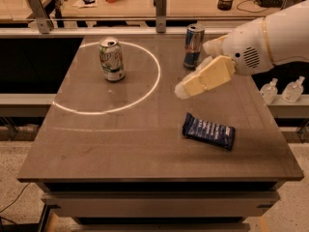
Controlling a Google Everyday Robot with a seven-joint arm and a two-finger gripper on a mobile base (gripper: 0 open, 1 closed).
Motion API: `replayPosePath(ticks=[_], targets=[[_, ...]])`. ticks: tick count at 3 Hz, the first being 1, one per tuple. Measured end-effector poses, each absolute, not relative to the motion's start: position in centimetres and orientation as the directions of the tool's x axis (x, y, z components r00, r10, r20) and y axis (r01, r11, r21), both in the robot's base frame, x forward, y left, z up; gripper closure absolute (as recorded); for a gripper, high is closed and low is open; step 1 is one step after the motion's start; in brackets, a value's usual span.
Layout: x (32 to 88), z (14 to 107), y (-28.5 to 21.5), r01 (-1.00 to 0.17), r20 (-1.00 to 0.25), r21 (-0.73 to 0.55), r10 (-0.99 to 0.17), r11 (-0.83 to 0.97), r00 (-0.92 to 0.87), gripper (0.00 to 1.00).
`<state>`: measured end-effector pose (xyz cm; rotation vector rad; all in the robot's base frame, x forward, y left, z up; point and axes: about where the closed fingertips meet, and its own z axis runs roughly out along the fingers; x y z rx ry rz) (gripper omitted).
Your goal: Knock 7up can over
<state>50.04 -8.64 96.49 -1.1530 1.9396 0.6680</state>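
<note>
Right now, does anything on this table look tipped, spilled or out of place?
Nothing stands out. The 7up can and the slim blue can both stand upright, the snack packet lies flat on the table, and the gripper hovers right of centre, touching nothing.
</note>
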Motion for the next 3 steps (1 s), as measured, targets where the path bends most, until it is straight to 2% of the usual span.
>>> replayPosePath(ticks=[2,3], targets=[[54.5,94.2,-3.2,-0.849,-0.889,0.108,-0.333,0.517,-0.316,0.0],[56.5,93.6,-1.2,-0.842,-0.935,0.09,-0.246,0.532,-0.256,0.0]])
